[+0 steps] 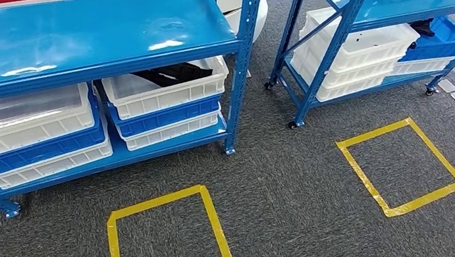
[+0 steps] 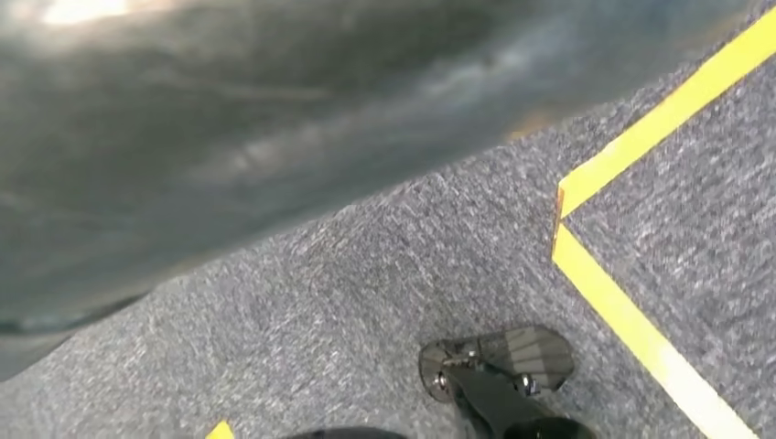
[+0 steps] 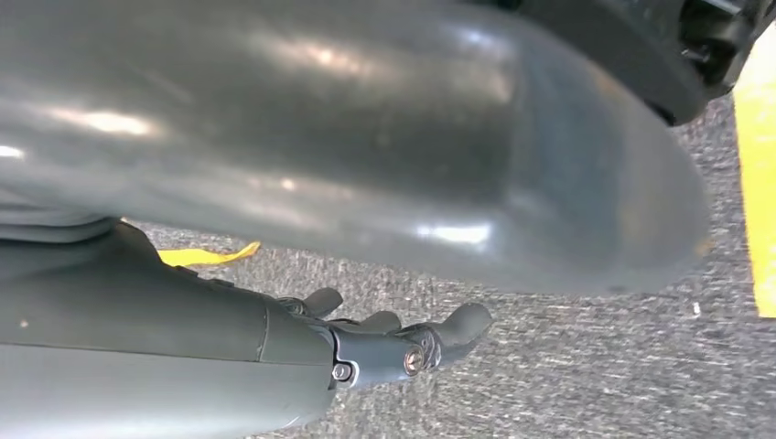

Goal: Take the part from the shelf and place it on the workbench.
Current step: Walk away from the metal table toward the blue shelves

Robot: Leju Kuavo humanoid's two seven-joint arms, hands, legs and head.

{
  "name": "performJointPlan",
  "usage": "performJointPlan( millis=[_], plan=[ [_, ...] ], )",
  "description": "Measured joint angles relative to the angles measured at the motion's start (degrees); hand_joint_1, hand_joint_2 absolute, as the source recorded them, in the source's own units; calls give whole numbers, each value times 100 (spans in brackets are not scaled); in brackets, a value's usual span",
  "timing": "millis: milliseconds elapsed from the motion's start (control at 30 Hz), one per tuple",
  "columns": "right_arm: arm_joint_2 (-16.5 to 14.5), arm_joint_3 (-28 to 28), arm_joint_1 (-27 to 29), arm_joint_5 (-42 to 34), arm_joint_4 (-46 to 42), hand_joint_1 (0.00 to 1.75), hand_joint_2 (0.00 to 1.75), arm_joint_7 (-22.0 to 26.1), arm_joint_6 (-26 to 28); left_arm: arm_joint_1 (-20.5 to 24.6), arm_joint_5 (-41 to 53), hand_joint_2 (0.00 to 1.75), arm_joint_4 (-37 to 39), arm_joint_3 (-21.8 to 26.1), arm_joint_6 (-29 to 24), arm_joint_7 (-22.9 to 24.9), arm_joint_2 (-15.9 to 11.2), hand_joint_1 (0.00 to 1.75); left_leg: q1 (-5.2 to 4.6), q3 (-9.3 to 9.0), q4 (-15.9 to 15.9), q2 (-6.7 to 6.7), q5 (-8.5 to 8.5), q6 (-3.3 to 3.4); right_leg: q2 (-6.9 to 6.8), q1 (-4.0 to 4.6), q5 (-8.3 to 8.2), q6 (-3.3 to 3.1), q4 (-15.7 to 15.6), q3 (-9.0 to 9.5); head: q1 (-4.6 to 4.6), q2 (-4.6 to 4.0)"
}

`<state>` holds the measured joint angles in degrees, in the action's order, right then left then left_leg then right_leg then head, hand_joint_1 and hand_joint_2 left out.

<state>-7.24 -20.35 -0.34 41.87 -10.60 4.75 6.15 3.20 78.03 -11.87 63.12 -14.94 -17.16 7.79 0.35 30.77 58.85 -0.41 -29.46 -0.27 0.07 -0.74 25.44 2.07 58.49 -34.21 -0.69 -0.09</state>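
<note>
The near blue steel shelf rack [image 1: 91, 37] is the landmark here. On its lower level, at the end nearest its front corner post [image 1: 241, 70], a white plastic crate [image 1: 170, 91] sits on top of a blue crate [image 1: 167, 115] and another white one, and a black flat part [image 1: 175, 74] lies in that top crate, half hidden under the rack's upper shelf. I take this to be the part to fetch, though a second blue rack [image 1: 384, 29] well beyond the first also holds a crate with something dark in it, so picking the wrong bin is a real risk.

On the grey carpet in front of the near rack lies a yellow tape square [image 1: 164, 233]; a second tape square [image 1: 399, 166] lies well off to the side of it, before the far rack.

The right hand [image 3: 393, 343] hangs over the carpet in the right wrist view, dark fingers [image 3: 462, 327] loosely extended and apart, holding nothing. Of the left hand [image 2: 499, 380] just a small dark piece appears low in the left wrist view; I cannot tell how far open it is, and nothing appears to be in it.

The likely troubles: the upper shelf leaves little room above the crate, so a reaching arm could strike the shelf edge or the corner post. The part looks thin and irregular, so a shallow grasp could let it slip or snag on the crate wall. Stopping off the tape square would leave the reach short or skewed.
</note>
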Motion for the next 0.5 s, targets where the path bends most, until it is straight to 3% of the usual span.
performJointPlan(
  millis=[67,167,200,233,267,300,367,400,500],
  plan=[
    [0,0,2,25,0,0,0,1,-1,1,3,0,0,0,-2,0,-2,0,19,116,324,12,-181,-55,2,-49,20,-94,-27,69,-21,0],
    [-6,0,-1,59,0,0,0,1,0,-3,18,0,1,-1,-10,1,0,0,38,695,1389,17,-596,-105,0,-50,76,-177,-30,157,-40,0],
    [-6,0,-1,62,0,0,0,1,1,-5,29,0,2,-2,-19,1,1,0,45,845,1583,18,-602,-117,8,-48,94,-184,-29,182,-39,0],
    [-5,0,0,65,0,0,0,1,2,-7,42,0,2,-2,-35,2,0,0,53,893,1560,19,-490,-122,20,-49,115,-180,-28,210,-41,0],
    [-7,0,2,70,0,0,0,1,4,-9,52,0,2,-2,-56,2,-2,0,65,834,1333,20,-286,-121,36,-51,139,-166,-28,246,-41,0],
    [-9,1,4,76,0,0,0,2,4,-9,61,0,2,-2,-74,2,-5,0,77,692,962,21,-34,-116,50,-55,166,-144,-27,285,-42,0],
    [-14,2,2,89,0,0,0,2,5,-4,69,0,3,-2,-97,1,-6,0,76,410,308,13,260,-93,64,-29,224,-80,-19,315,-48,0],
    [-15,2,-2,91,0,0,0,2,6,0,74,0,3,-2,-100,-1,-2,0,73,338,142,5,305,-81,66,-11,254,-62,-12,311,-48,0],
    [-9,2,-2,91,0,0,0,2,10,1,83,0,4,-2,-103,-2,9,0,46,326,77,-17,302,-60,65,16,284,-92,-20,306,-43,0]
  ],
)
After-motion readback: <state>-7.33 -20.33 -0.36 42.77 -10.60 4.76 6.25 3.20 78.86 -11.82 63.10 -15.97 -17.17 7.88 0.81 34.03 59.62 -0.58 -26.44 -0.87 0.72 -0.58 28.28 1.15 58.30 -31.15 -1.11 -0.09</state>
